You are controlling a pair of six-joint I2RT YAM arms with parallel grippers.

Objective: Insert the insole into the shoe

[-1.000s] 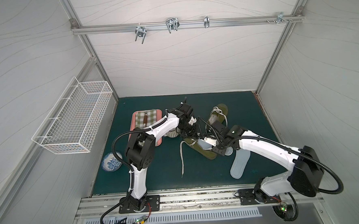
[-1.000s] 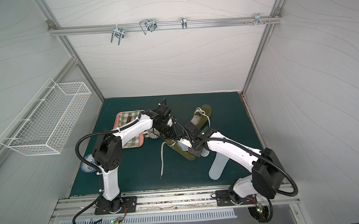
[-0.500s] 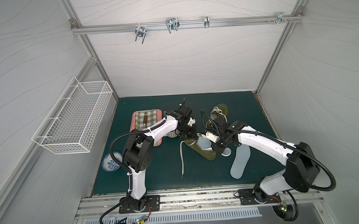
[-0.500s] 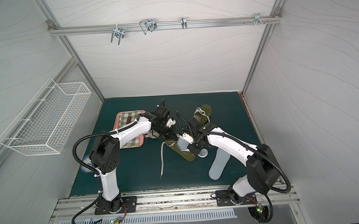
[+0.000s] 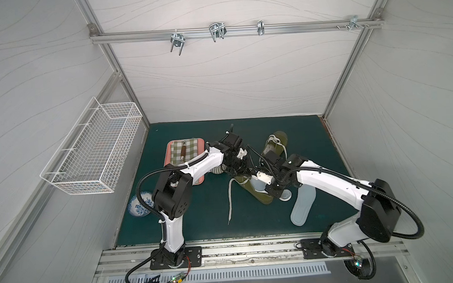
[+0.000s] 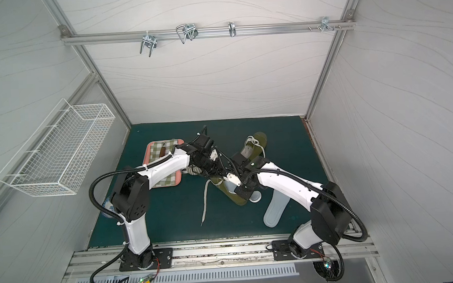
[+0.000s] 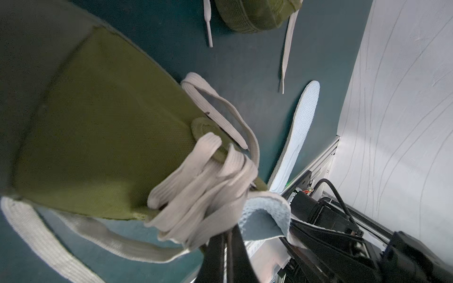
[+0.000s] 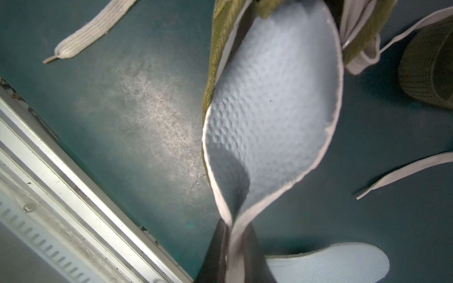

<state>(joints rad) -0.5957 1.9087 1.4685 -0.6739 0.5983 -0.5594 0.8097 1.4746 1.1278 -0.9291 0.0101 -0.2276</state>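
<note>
We've got the right pincer point(image 8: 230, 235) pinching one end of the pale blue insole point(image 8: 269, 98), other end tucked into the olive sneaker point(image 7: 98, 122) mid worktop point(image 8: 122, 122); left pincer point(image 7: 228, 235) is clamped tight on that sneaker's laces point(image 7: 196, 183).

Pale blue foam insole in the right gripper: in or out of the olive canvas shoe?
Partly in: insole front inside the shoe opening; right gripper pinches its curled heel outside.

Olive shoe point(image 7: 98, 122), laces point(image 7: 203, 176) pinched in tool point(image 7: 228, 241) — insole point(image 7: 267, 213) curled beside
</note>
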